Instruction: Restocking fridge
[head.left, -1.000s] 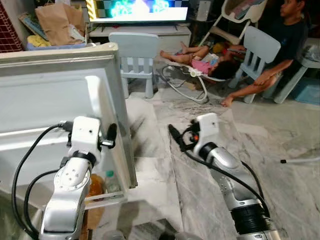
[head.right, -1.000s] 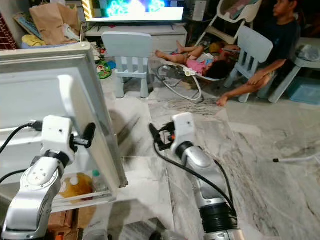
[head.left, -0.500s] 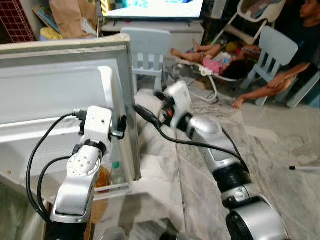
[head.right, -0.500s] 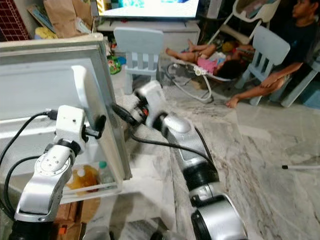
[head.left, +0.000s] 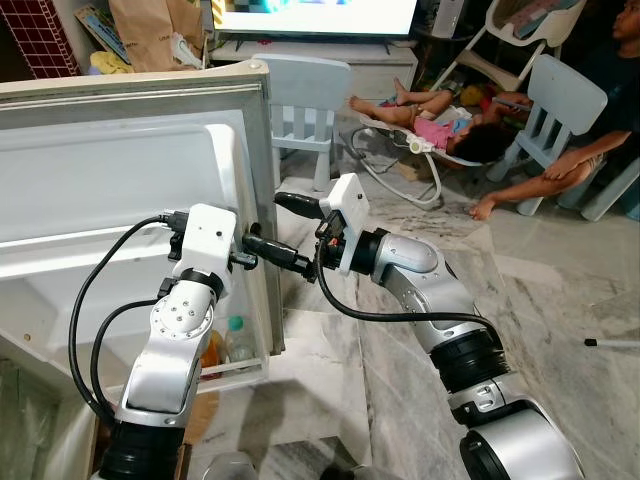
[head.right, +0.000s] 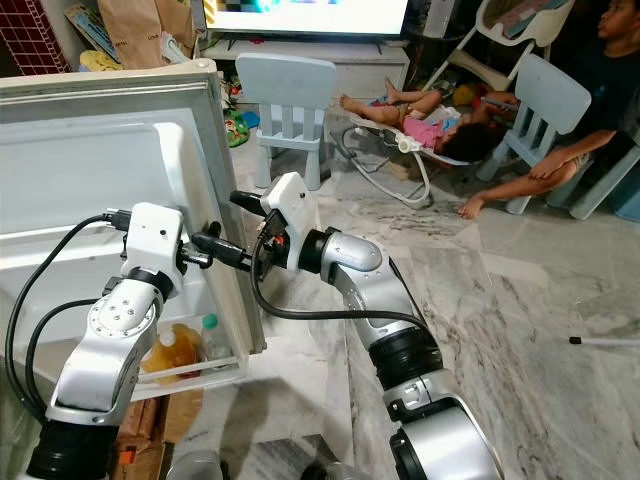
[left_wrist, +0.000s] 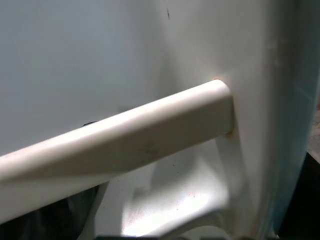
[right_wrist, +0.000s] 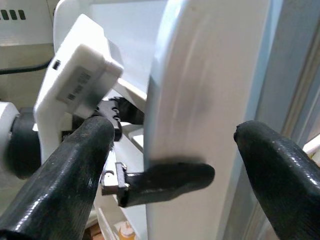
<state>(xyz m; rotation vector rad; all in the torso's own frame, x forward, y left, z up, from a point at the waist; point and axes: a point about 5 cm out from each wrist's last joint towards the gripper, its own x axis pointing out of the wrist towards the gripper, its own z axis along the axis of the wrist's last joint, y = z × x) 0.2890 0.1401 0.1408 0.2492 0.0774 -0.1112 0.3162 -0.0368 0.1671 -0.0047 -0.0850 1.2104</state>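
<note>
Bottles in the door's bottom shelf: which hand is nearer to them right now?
Left. The left hand is at the inner face of the fridge door, above the bottles. The right hand straddles the door's outer edge, open, farther from them.

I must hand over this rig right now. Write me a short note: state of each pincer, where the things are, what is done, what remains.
Left pincer: at the free edge of the open fridge door, inner side; fingers hard to judge.
Right pincer: open, its fingers straddle the same door edge from the outer side.
Things: two bottles stand in the lowest door shelf.
Done: bottles are stocked in the door.
Left: probably swing the door shut. People are behind; move with care.
</note>
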